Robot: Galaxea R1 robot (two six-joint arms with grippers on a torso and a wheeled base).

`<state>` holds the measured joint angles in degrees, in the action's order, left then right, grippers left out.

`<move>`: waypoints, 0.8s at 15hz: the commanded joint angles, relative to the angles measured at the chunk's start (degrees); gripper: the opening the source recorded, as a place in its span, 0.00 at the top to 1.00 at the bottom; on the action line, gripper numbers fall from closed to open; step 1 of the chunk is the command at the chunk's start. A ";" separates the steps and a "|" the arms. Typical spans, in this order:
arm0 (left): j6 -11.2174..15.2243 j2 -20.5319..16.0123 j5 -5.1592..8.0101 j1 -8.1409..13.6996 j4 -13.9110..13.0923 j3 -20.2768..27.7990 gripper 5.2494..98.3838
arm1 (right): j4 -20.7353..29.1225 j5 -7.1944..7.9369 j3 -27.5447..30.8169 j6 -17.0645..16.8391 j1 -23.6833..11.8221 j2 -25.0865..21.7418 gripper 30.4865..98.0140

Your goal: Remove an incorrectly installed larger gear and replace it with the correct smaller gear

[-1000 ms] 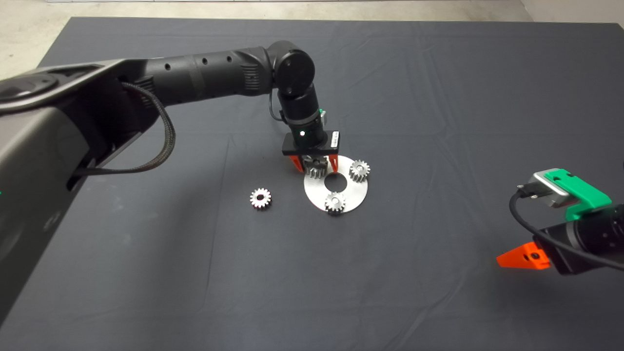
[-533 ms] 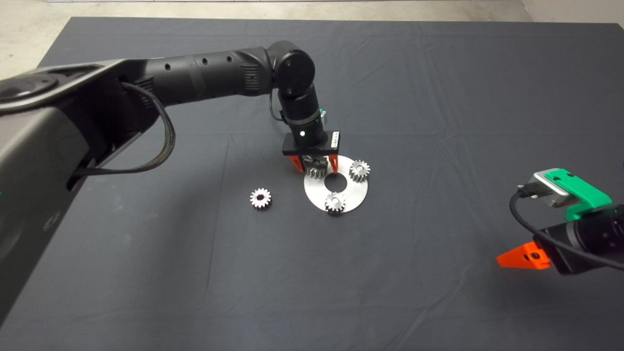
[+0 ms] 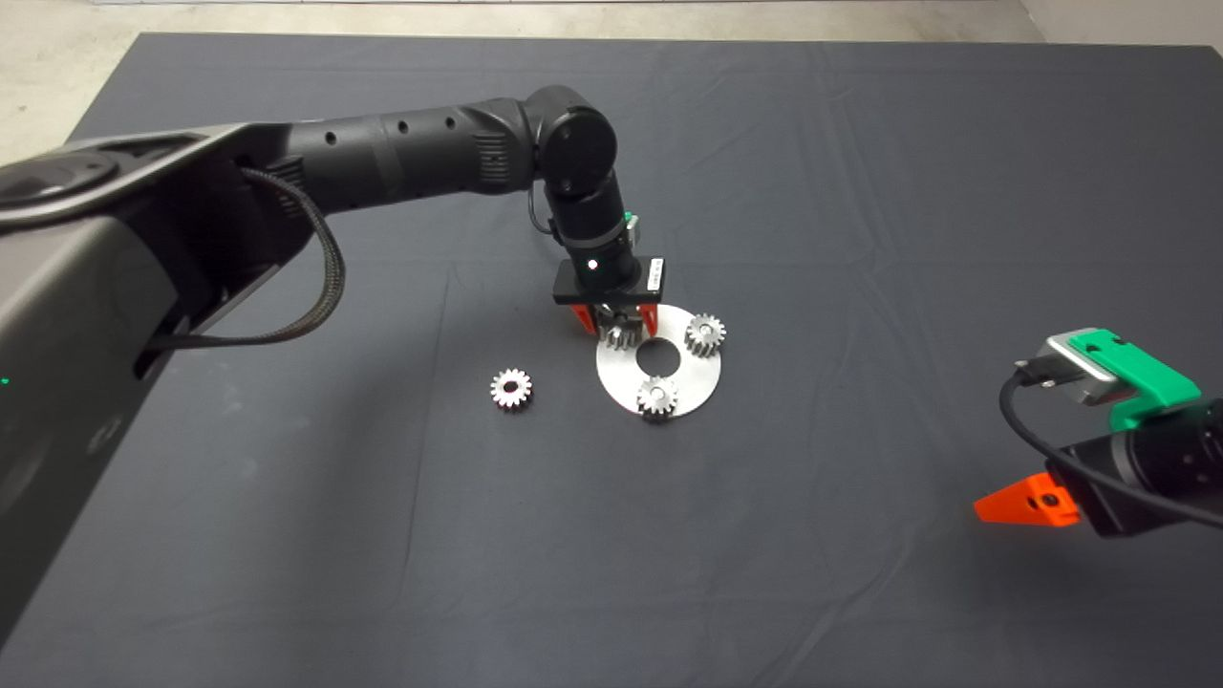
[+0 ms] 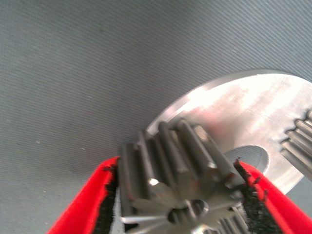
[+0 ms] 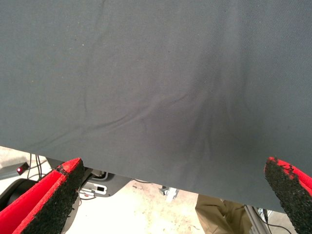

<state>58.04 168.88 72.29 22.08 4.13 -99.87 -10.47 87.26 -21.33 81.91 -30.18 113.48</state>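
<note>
Head view, left gripper: we have it at the frame's centre, fingers clamped on the larger gear at the upper-left rim of the silver disc.
Left wrist view, grip: we see both black pads pressed on the gear's tooth flanks, the disc lying behind it.
Change: against the pictures of a second and half a second ago, our gripper sits slightly lower in the frame, and less of the gear shows below it.
Meaning: whether the gear is fully clear of its post we cannot tell.
Smaller gear: it lies loose on the mat, left of the disc and well apart from it.
Other gears: two small ones sit on the disc, at its right and lower edges.
Right gripper: we keep it parked at the lower right, fingers spread wide and empty.
</note>
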 commanded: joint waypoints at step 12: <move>-0.30 0.28 0.57 1.13 0.17 0.31 0.53 | 1.77 -0.07 0.00 -0.08 -1.02 0.03 0.00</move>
<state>57.99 168.89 72.44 22.08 4.24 -99.87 -10.45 87.26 -21.33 81.91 -30.18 113.50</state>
